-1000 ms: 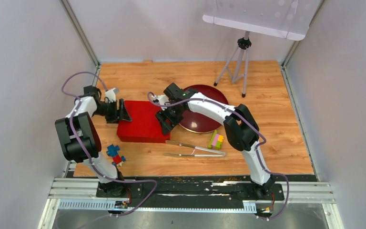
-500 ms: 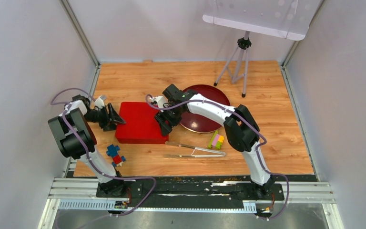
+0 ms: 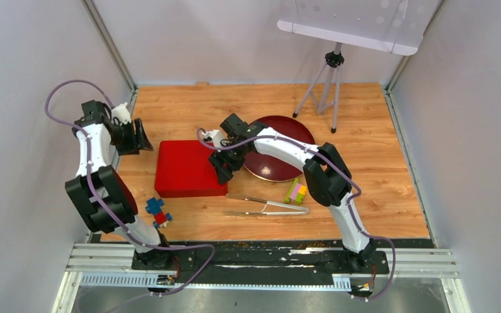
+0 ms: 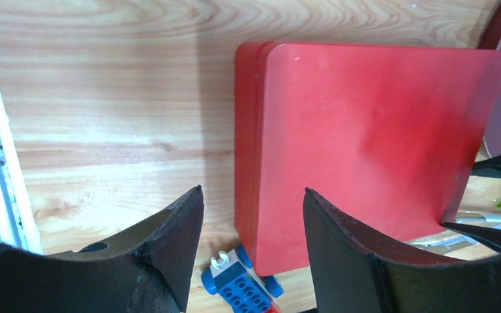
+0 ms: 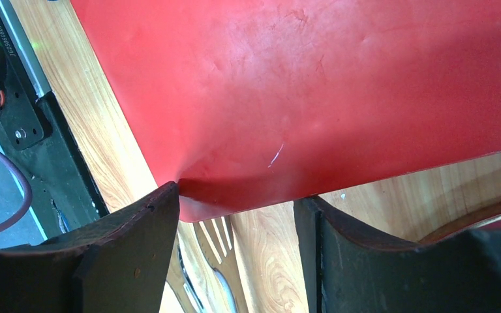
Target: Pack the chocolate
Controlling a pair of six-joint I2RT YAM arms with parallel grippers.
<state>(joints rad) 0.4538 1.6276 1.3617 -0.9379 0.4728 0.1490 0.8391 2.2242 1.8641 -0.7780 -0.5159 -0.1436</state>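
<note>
Nowhere in the three views does the chocolate show; whether it lies under the shut lid of the red box point(image 3: 186, 168) cannot be told. The right gripper point(image 5: 236, 195) stands spread at the box's right side, one finger point(image 5: 150, 222) touching its near corner, nothing pinched. The left gripper point(image 4: 253, 192) hangs spread and empty, well apart from the box's left edge. A dark red plate point(image 3: 271, 168) sits just behind the right arm. Metal tongs point(image 3: 267, 205) lie in front, beside green-and-yellow toy blocks point(image 3: 295, 191). Blue-and-red blocks point(image 3: 158, 212) rest near the box's front-left corner.
</note>
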